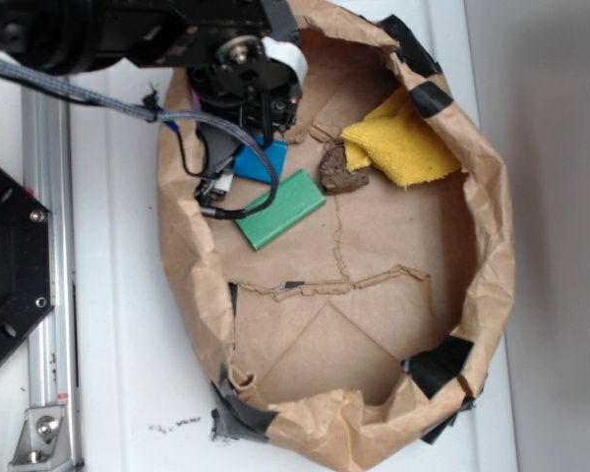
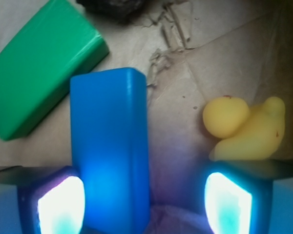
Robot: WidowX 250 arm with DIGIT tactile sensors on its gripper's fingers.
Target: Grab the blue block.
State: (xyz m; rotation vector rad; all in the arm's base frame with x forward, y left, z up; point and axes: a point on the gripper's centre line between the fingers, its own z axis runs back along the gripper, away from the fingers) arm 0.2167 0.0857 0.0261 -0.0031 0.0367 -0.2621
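Straddling the blue block (image 2: pixel 110 151), the claw (image 2: pixel 144 204) gapes.

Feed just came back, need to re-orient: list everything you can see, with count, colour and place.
blue block: one, bright blue, between the open fingers, against the left pad
green slab: one, green, beside the blue block
yellow cloth: one, yellow, far side of the bag
dark lump: one, brown, next to the cloth
rubber duck: one, yellow, wrist view only, by the right pad
paper bag: one, brown, black tape patches, holds everything
gripper: one, black, lit pads, over the blue block
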